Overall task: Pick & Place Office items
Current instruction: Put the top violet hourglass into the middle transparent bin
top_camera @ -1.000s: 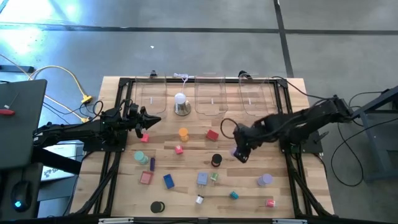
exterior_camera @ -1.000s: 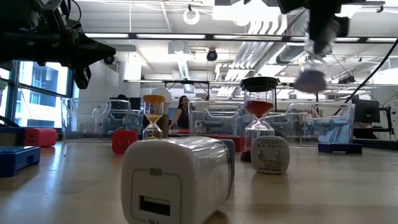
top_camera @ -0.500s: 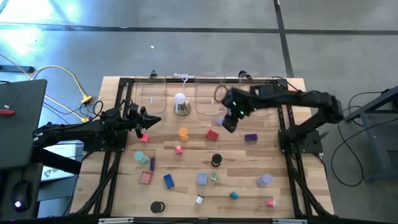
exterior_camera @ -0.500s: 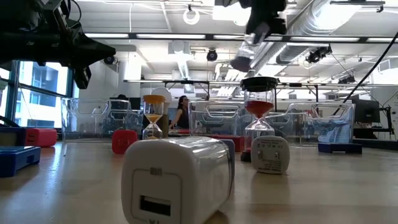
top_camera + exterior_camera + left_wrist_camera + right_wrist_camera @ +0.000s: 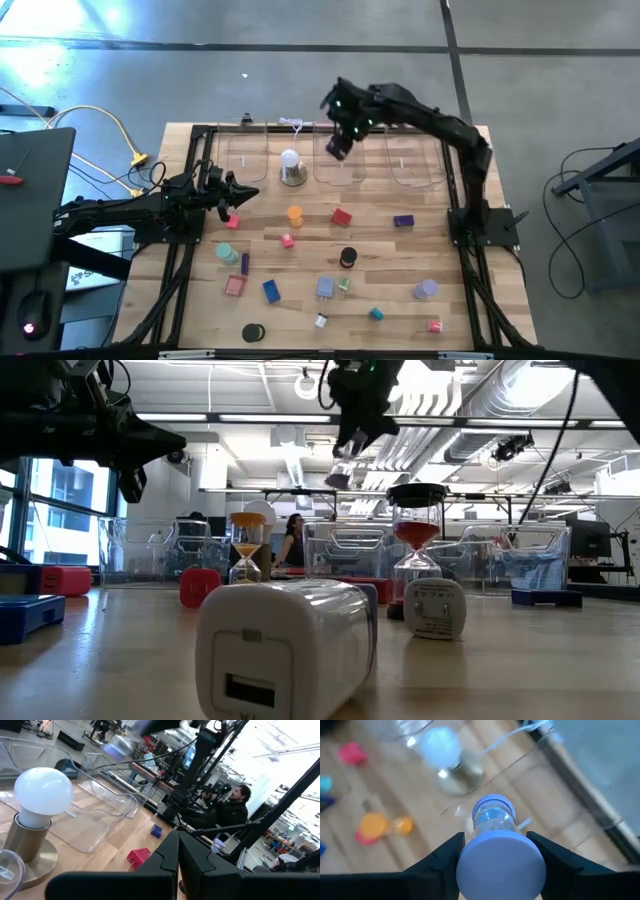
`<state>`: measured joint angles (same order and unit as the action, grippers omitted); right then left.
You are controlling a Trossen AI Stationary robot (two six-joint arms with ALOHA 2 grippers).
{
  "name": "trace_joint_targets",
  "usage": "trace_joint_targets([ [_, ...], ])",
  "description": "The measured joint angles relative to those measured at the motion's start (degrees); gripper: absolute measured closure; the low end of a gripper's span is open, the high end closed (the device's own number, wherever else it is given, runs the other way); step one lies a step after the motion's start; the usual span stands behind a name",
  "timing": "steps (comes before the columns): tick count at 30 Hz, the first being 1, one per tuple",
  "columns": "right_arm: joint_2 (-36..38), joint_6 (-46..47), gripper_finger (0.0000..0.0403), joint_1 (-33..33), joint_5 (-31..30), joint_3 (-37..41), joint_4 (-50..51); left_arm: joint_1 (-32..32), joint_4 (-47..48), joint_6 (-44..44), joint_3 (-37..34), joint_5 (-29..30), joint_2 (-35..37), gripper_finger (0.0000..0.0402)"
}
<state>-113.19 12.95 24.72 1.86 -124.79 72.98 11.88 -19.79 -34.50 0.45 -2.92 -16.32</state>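
Transport step: purple-capped sand timer carried over the clear trays at the far edge of the table.

My right arm reaches over the row of clear trays; its jaws, the right gripper, grasp the purple sand timer by one end cap, held high above the table. I judge placing is next: it calls for lowering over one tray, then releasing; which tray I cannot tell. My left gripper waits clenched near the table's left side. The other office items remain scattered on the table.
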Motion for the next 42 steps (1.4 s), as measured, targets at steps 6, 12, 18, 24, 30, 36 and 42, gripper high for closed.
trace_joint_targets([
  [6,-5.6,-0.3,0.0212,6.7,2.2,-1.7,0.4,0.0,0.0,0.0,0.0,0.0,0.0,0.0401],
  [12,-10.8,-0.5,0.0220,10.1,3.1,-1.7,-0.4,0.0,0.0,0.0,0.0,0.0,0.0,0.0401],
  [18,-15.1,-1.7,0.0207,10.6,2.6,-1.7,-0.4,0.0,0.0,0.0,0.0,0.0,0.0,0.0401],
  [24,-18.3,-2.8,0.0209,11.2,-0.6,-1.7,-0.9,0.0,0.0,0.0,0.0,0.0,0.0,0.0401],
  [30,-20.4,-2.5,0.0215,11.9,-0.2,-1.7,-1.9,0.0,0.0,0.0,0.0,0.0,0.0,0.0401],
  [36,-20.4,-2.2,0.0177,11.8,-0.9,-1.7,-2.3,0.0,0.0,0.0,0.0,0.0,0.0,0.0401],
  [42,-20.4,-2.5,0.0187,11.6,-0.5,-1.7,-2.9,0.0,0.0,0.0,0.0,0.0,0.0,0.0401],
])
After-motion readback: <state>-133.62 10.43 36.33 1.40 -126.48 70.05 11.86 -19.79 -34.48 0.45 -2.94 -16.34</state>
